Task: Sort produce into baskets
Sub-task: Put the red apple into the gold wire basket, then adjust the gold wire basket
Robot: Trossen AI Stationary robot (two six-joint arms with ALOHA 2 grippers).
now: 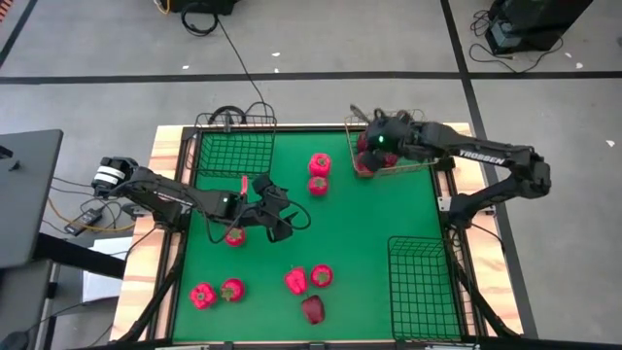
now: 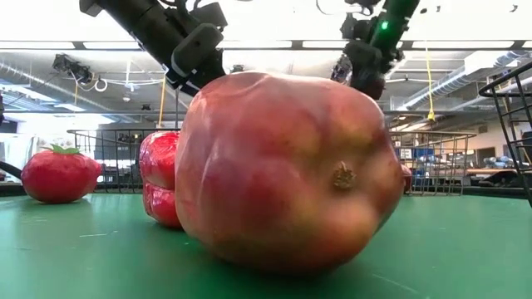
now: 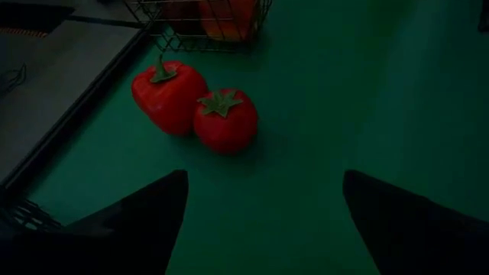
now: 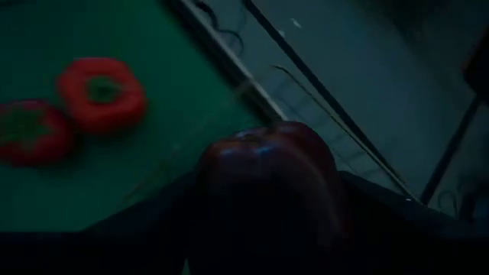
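My right gripper is shut on a dark red apple above the gold wire basket at the table's far right. Red produce lies in that basket. My left gripper is open and empty above the green mat, left of centre. A red pepper and a tomato lie side by side ahead of it; they also show in the left wrist view, the pepper and the tomato. Another tomato lies beside the left arm. My right gripper pinches the apple by its two sides between its two fingers. The apple is lifted clear, over the gold basket. The fingers themselves show as dark shapes on either side of the apple in the wrist view.
A squarish black wire basket stands at the far left and a longer black one at the near right. Several red items lie near the front edge, among them a dark apple that fills the low view.
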